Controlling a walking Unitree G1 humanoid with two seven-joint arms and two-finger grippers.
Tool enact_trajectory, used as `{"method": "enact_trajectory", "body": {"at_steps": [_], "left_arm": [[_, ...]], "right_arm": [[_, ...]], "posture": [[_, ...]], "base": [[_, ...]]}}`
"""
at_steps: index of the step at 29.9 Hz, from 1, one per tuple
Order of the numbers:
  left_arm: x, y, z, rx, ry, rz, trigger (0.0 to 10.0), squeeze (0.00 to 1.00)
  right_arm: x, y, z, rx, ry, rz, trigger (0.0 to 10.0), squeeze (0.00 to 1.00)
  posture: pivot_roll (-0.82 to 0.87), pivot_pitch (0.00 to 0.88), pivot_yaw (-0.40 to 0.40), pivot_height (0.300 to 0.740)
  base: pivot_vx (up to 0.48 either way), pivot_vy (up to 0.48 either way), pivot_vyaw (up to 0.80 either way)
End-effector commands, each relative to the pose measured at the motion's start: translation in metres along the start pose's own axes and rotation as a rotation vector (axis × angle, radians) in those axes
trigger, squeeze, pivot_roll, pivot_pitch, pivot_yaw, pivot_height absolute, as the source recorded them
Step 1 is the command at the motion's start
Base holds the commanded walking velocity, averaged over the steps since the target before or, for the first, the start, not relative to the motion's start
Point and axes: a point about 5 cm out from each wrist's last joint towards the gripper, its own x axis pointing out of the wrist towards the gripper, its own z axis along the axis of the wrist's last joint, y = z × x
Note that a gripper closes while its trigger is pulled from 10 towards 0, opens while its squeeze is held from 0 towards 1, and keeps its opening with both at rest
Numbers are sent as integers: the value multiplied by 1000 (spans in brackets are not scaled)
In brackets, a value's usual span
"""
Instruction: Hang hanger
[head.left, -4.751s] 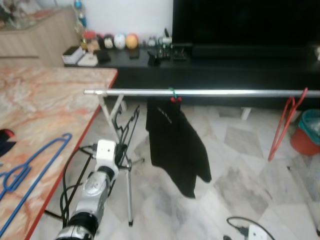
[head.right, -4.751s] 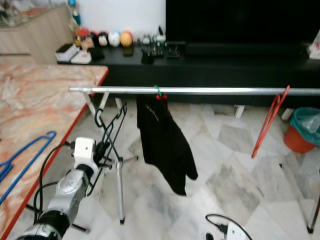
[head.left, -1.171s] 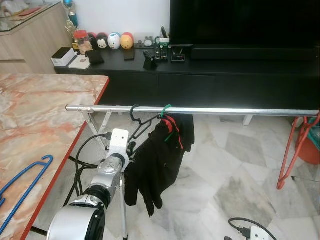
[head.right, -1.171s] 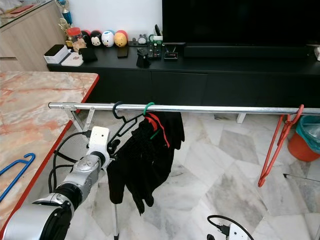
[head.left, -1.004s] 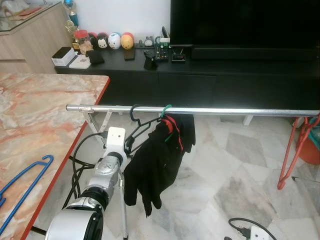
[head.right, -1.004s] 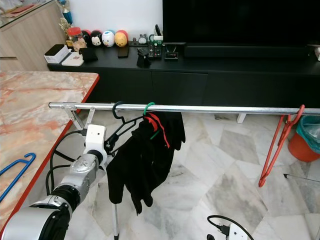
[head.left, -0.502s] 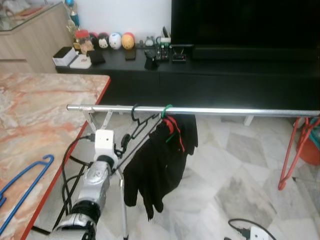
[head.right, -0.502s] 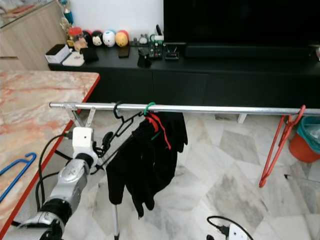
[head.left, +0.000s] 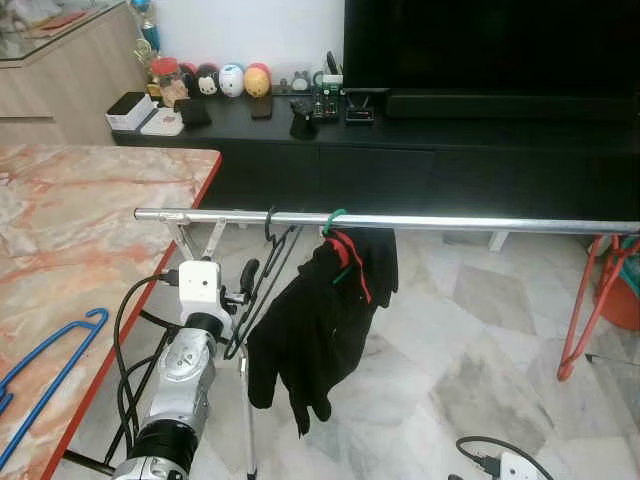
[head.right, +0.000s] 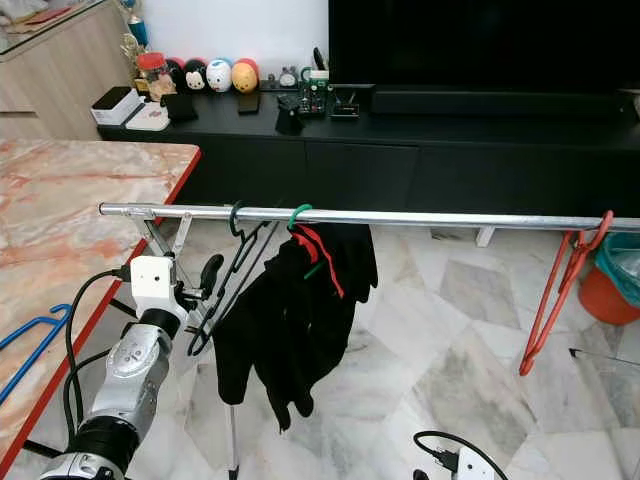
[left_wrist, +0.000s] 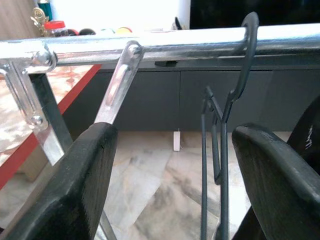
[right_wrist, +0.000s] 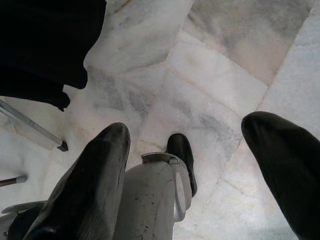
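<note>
A black hanger (head.left: 262, 270) hangs by its hook (left_wrist: 245, 45) on the silver rail (head.left: 450, 222), near the rail's left end. My left gripper (head.left: 243, 290) is just below and in front of it, open. The hanger shows between the gripper's two black fingers (left_wrist: 75, 185), which do not touch it. To the hanger's right a black garment (head.left: 320, 330) hangs on a green-hooked hanger (head.left: 332, 218). My right gripper (right_wrist: 185, 165) hangs open over the marble floor, beside my own leg.
The marble table (head.left: 80, 220) with a red edge stands to my left, with a blue hanger (head.left: 50, 370) lying on it. Red hangers (head.left: 585, 300) hang at the rail's right end near an orange bin (head.left: 625, 300). A black TV console (head.left: 450, 150) runs behind. A cable and white box on my right gripper show above the floor.
The black hanger went from below the rail onto it. In the last second my left arm drew back towards me, and the hanger swung down to hang steeper.
</note>
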Motion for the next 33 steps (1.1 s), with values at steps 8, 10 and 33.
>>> {"method": "enact_trajectory", "body": {"at_steps": [8,10,33], "left_arm": [[-4,-1,2,17,-8,3,10000,0],[-5,0,1,15,-8,4,10000,0],[-17,-1,-7,38,12,3,10000,0]], "right_arm": [[-1,-2,-2,-9,11,-3,10000,0],[-1,-1,-2,-9,11,-3,10000,0],[-2,0,-7,-11,21,-4,10000,0]], "posture": [[2,15,50,740],[-3,6,52,740],[-15,0,54,740]], "base": [[0,0,0],[0,0,0],[0,0,0]]}}
